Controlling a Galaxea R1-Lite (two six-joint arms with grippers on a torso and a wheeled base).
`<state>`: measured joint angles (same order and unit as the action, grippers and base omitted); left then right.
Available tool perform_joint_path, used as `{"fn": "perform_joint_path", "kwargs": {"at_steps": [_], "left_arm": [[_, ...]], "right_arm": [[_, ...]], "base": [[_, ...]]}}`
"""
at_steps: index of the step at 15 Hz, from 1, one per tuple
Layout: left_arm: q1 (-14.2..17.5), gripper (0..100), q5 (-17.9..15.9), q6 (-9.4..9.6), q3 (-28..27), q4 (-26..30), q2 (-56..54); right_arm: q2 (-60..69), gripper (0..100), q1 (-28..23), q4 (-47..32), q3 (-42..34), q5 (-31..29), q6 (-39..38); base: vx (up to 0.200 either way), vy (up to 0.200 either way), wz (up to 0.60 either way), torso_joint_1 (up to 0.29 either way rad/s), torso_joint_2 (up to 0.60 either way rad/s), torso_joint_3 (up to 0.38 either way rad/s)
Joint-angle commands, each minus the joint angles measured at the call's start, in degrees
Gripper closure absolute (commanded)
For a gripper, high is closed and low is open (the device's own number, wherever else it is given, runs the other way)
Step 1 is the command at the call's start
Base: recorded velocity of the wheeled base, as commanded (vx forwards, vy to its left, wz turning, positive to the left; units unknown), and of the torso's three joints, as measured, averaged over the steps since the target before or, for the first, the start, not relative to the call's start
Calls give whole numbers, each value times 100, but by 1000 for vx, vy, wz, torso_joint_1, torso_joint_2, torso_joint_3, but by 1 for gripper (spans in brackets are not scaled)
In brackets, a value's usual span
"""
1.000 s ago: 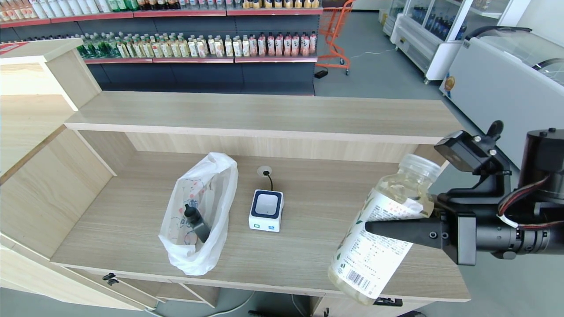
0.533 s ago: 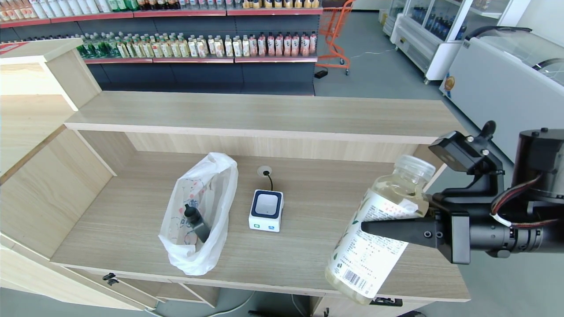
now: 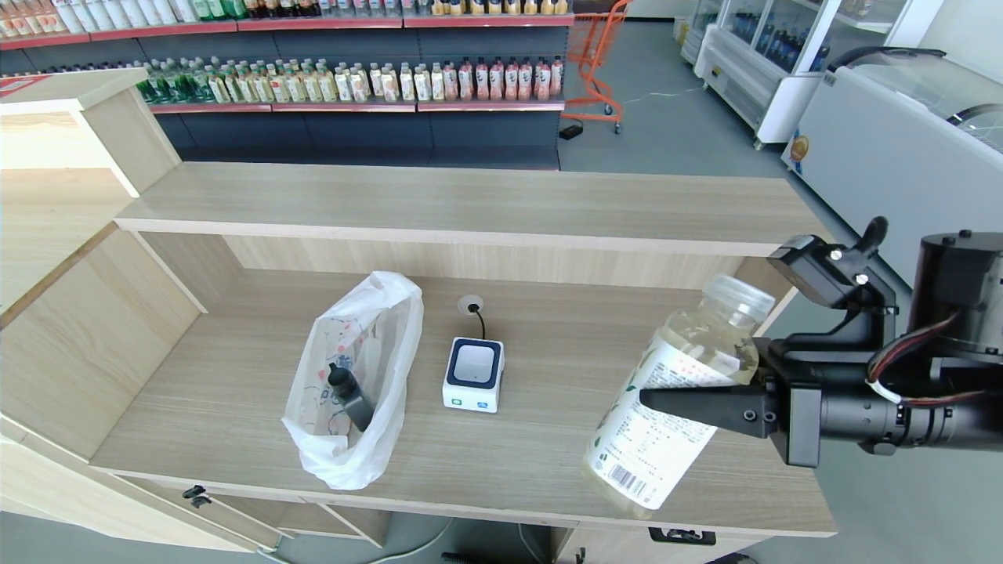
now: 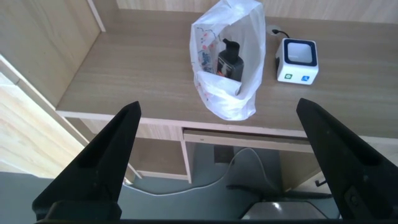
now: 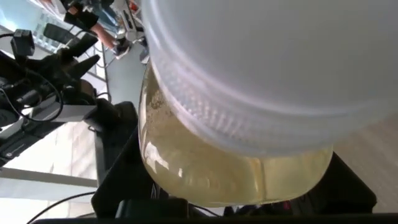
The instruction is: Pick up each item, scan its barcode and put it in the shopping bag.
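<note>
Gripping the tilted bottle [image 3: 654,450] over the table's [image 3: 564,345] front right corner, your right hand [image 3: 675,385] clamps its upper body; your left hand [image 4: 219,106] is spread wide.

A shop: shelves [image 3: 345,106] of bottled drinks, chest freezers [image 3: 878,141], and a wooden checkout counter [image 3: 564,345] with a barcode scanner [image 3: 473,374].

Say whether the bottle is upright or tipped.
Tipped: the bottle leans in the right gripper, cap high, base lower and leftward.

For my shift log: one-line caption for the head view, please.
Right gripper holds a tilted drink bottle over the counter's right end; scanner and shopping bag sit further left.
</note>
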<state>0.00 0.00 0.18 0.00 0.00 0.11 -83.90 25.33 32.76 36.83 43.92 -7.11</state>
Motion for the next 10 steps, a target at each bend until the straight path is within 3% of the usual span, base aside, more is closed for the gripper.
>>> {"fn": "perform_joint_path", "kwargs": {"at_steps": [1, 3, 5, 10], "left_arm": [[0, 0, 0, -1, 0, 0, -2], [0, 0, 0, -1, 0, 0, -2], [0, 0, 0, -1, 0, 0, -2], [-9, 0, 0, -1, 0, 0, -2]], "right_arm": [[-180, 100, -556, 29, -106, -543, 1352], [-127, 100, -1250, 29, -211, -841, 2732], [172, 100, -1566, 29, -422, -1439, 3321], [462, 100, -2270, 38, -853, -1799, 4745]], "base": [[0, 0, 0, 0, 0, 0], [0, 0, 0, 0, 0, 0], [0, 0, 0, 0, 0, 0], [0, 0, 0, 0, 0, 0]]}}
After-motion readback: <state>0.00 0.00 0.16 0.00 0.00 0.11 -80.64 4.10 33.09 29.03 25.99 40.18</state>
